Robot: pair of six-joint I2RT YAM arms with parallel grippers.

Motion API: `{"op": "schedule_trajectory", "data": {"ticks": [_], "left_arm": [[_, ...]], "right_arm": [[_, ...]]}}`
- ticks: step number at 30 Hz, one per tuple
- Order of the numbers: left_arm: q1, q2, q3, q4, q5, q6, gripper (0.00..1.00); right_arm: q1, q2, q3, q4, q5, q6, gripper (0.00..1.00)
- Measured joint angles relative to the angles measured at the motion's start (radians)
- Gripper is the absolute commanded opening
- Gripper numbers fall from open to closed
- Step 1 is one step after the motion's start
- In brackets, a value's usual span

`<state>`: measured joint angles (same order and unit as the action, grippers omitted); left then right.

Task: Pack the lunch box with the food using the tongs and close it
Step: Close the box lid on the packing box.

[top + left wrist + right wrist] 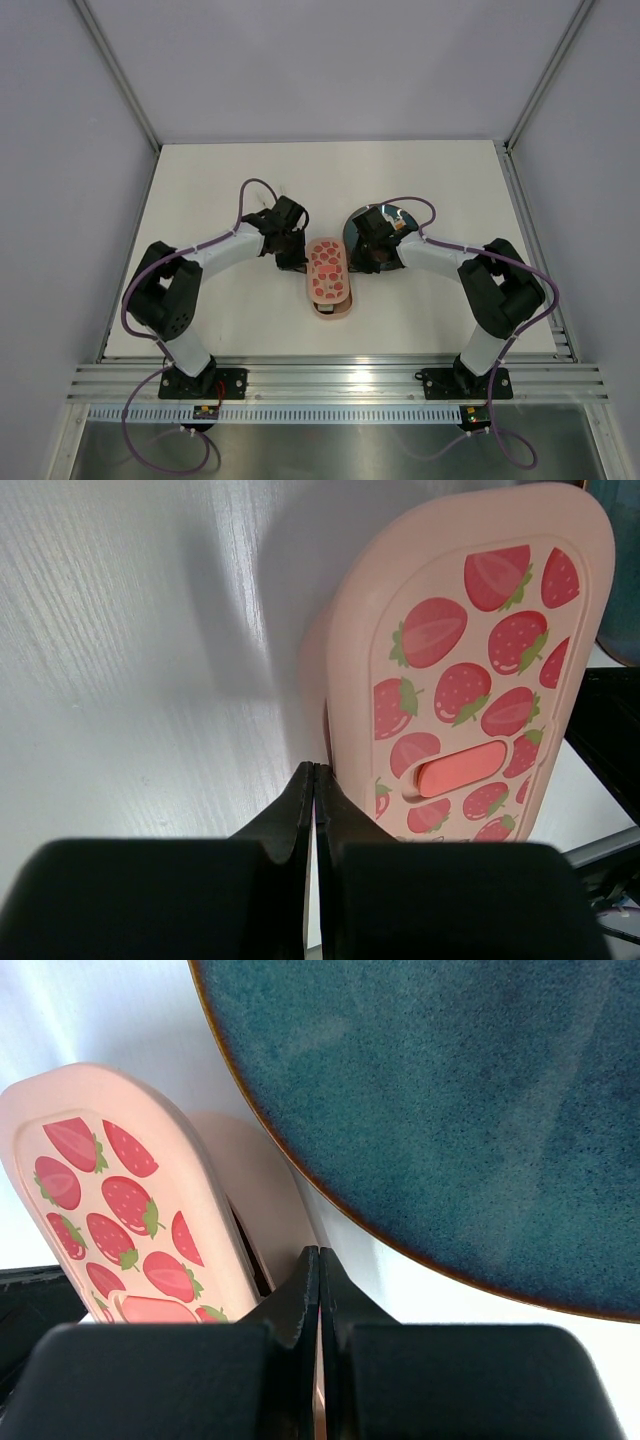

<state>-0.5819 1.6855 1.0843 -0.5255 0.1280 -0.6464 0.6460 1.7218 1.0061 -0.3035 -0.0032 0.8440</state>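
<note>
On the white worktop [220,180] the teal plate [450,1110] lies just right of the pink lunch box [337,310], which sits mid-worktop with its strawberry lid [327,268] laid on top but, judging by the dark gap under its right edge, not fully seated. The left fingers [295,815] are closed on nothing just beside the lid's left edge, and the right fingers [300,1295] are closed and empty between box and plate. To close it well, nudge the lid square over the base from both sides, then press down evenly on top so the box neither tips nor slides toward the plate.
</note>
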Motion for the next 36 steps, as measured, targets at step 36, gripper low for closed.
{"op": "schedule_trajectory", "data": {"ticks": [36], "left_arm": [[0.070,0.399,0.727,-0.228,-0.077,0.285,0.00]], "right_arm": [[0.015,-0.278,0.041,-0.252,0.207,-0.042,0.00]]}}
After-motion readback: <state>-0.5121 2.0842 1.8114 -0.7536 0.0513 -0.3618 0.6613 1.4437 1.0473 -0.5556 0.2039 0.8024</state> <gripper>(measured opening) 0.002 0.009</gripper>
